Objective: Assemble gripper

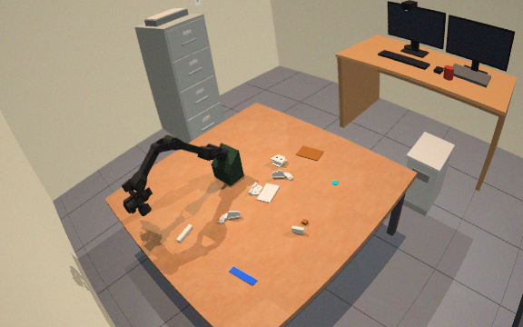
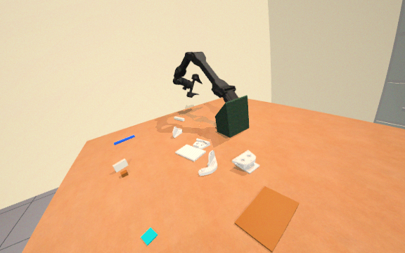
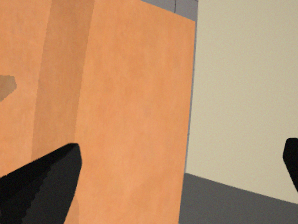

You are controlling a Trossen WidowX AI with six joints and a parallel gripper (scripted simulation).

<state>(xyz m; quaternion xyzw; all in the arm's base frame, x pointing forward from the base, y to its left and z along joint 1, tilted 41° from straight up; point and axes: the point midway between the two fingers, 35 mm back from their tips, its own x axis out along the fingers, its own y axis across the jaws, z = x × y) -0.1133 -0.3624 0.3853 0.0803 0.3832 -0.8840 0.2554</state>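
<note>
hanging wide open, the claw (image 1: 140, 203) (image 2: 199, 88) (image 3: 185, 152) has nothing in it. no parts look joined yet: the near jaw (image 1: 233, 215) (image 2: 176, 132), far jaw (image 1: 280, 174) (image 2: 212, 166) and likely base (image 1: 279, 160) (image 2: 245, 161) lie lower than the claw, apart. i can't tell which bit is the plate.

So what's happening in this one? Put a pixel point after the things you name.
Nothing is being handled: the gripper (image 1: 137, 210) (image 2: 196, 85) is open and raised near the table's edge. Loose white parts, among them two curved, toothed-looking pieces (image 1: 231, 215) (image 1: 279, 174) (image 2: 211, 166), lie scattered on the table (image 1: 361, 191) (image 2: 329, 158) (image 3: 135, 100). None of them are joined up, so the assembly looks not yet begun.
</note>
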